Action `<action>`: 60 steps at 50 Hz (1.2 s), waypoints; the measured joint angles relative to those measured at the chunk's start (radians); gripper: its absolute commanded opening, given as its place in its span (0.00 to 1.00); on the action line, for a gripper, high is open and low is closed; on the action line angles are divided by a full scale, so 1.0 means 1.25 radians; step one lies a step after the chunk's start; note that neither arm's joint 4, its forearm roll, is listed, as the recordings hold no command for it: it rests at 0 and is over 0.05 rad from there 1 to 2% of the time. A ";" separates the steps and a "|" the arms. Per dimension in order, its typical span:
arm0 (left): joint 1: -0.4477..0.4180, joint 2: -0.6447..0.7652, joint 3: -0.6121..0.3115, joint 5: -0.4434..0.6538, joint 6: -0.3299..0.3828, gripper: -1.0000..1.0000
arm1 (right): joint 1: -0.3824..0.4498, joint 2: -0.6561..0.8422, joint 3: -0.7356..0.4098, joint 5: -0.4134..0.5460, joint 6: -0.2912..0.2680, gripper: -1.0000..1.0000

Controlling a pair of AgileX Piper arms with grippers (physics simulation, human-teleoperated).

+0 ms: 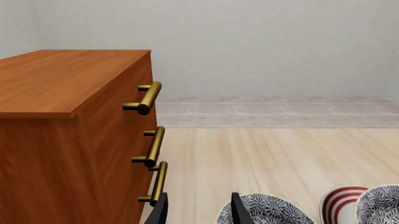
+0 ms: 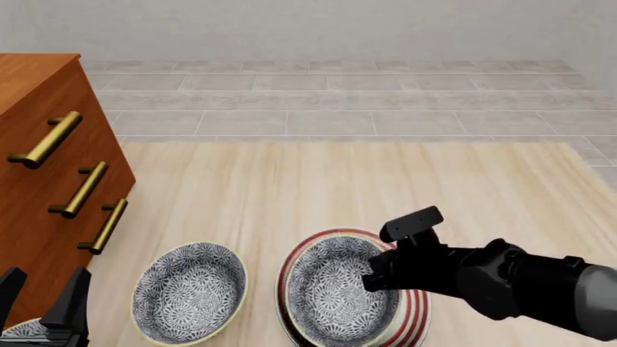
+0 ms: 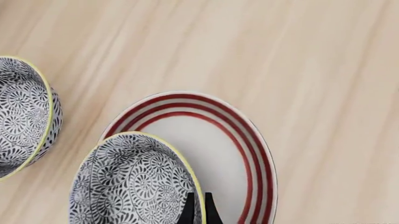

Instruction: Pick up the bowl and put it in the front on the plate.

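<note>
The bowl point(image 2: 337, 293) point(image 3: 134, 182), blue-grey floral with a thin yellow rim, is over the near part of the red-ringed white plate point(image 2: 417, 318) point(image 3: 249, 154). I cannot tell whether it rests on the plate. My right gripper point(image 2: 374, 278) point(image 3: 198, 211) is shut on the bowl's rim on its right side. My left gripper point(image 2: 40, 298) point(image 1: 199, 212) hangs open and empty at the near left, beside the dresser. In the left wrist view the bowl point(image 1: 380, 205) and the plate point(image 1: 339, 200) show only partly at the frame edge.
A twin bowl point(image 2: 188, 289) point(image 3: 22, 112) point(image 1: 268, 210) stands on the table just left of the plate. A wooden dresser point(image 2: 39, 181) point(image 1: 62, 140) with three brass handles point(image 2: 87, 189) fills the left side. A sliver of floral pattern point(image 2: 19, 329) shows under the left gripper.
</note>
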 measured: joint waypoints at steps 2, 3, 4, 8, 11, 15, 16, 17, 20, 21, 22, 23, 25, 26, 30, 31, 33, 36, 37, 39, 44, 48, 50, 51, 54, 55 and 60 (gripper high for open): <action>0.000 0.000 0.000 0.000 0.000 1.00 | -0.002 0.002 0.002 -0.003 -0.001 0.00; 0.000 0.000 0.000 0.000 0.000 1.00 | -0.003 0.002 0.002 -0.004 -0.002 0.00; 0.000 0.000 0.000 0.000 0.000 1.00 | -0.004 0.003 0.003 -0.005 -0.002 0.00; 0.000 0.000 0.000 0.000 0.000 1.00 | -0.009 0.006 0.006 -0.010 -0.005 0.00; 0.000 0.000 0.000 0.000 0.000 1.00 | -0.012 0.009 0.007 -0.013 -0.008 0.00; 0.000 0.000 0.000 0.000 0.000 1.00 | -0.017 0.014 0.010 -0.020 -0.012 0.00; 0.000 0.000 0.000 0.000 0.000 1.00 | -0.018 0.016 0.011 -0.022 -0.013 0.00; 0.000 0.000 0.000 0.000 0.000 1.00 | -0.019 0.017 0.011 -0.023 -0.014 0.00; 0.000 0.000 0.000 0.000 0.000 1.00 | -0.023 0.020 0.013 -0.027 -0.017 0.00; 0.000 0.000 0.000 0.000 0.000 1.00 | -0.024 0.021 0.013 -0.028 -0.019 0.00; 0.000 0.000 0.000 0.000 0.000 1.00 | -0.026 0.023 0.013 -0.029 -0.020 0.00; 0.000 0.000 0.000 0.000 0.000 1.00 | -0.029 0.024 0.013 -0.031 -0.023 1.00; 0.000 0.000 0.000 0.000 0.000 1.00 | -0.037 0.027 0.011 -0.033 -0.026 1.00; 0.000 0.000 0.000 0.000 0.000 1.00 | -0.040 0.029 0.011 -0.034 -0.028 1.00; 0.000 0.000 0.000 0.000 0.000 1.00 | -0.054 0.032 0.007 -0.035 -0.039 1.00; 0.000 0.000 0.000 0.000 0.000 1.00 | -0.057 0.032 0.006 -0.035 -0.041 1.00; 0.000 0.000 0.000 0.000 0.000 1.00 | -0.062 0.031 0.004 -0.034 -0.046 1.00; 0.000 0.000 0.000 0.000 0.000 1.00 | -0.071 0.026 0.000 -0.031 -0.056 1.00; 0.000 0.000 0.000 0.000 0.000 1.00 | -0.074 0.024 -0.002 -0.030 -0.059 1.00; 0.000 0.000 0.000 0.000 0.000 1.00 | -0.079 0.018 -0.005 -0.027 -0.066 1.00; 0.000 0.000 0.000 0.000 0.000 1.00 | -0.091 0.000 -0.014 -0.019 -0.082 1.00; 0.000 0.000 0.000 0.000 0.000 1.00 | -0.099 -0.017 -0.023 -0.008 -0.094 1.00; 0.000 0.000 0.000 0.000 0.000 1.00 | -0.104 -0.026 -0.029 -0.001 -0.100 1.00; 0.000 0.000 0.000 0.000 0.000 1.00 | -0.106 -0.031 -0.032 0.002 -0.102 1.00; 0.000 0.000 0.000 0.000 0.000 1.00 | -0.112 -0.043 -0.041 0.012 -0.111 1.00; 0.000 0.000 0.000 0.000 0.000 1.00 | -0.114 -0.047 -0.043 0.015 -0.113 1.00; 0.000 0.000 0.000 0.000 0.000 1.00 | -0.121 -0.065 -0.056 0.029 -0.124 1.00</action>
